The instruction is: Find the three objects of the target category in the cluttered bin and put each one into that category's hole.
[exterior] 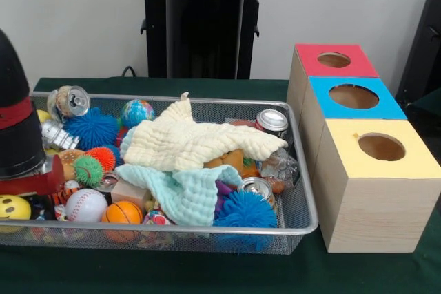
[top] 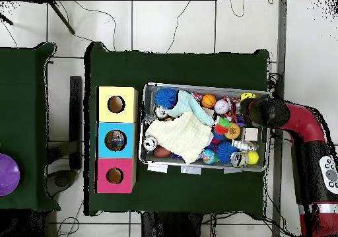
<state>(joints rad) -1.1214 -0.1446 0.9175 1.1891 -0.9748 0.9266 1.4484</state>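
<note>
Nearest you: bin (exterior: 303,228) on green tabletop (exterior: 207,277), beside yellow box (exterior: 375,191), blue box (exterior: 351,101), red box (exterior: 331,63) | cream cloth (exterior: 196,139) tops clutter | arm (exterior: 21,129) over bin's end | you cannot tell fingers' state.

One bin (exterior: 303,170). Three boxes: red-topped (exterior: 335,60), blue-topped (exterior: 355,97), yellow-topped (exterior: 381,148). Two cloths: cream (exterior: 193,141), mint (exterior: 186,191). At least four cans showing (exterior: 69,101) (exterior: 272,122) (exterior: 258,188). One baseball (exterior: 86,205), one basketball (exterior: 122,213).
</note>
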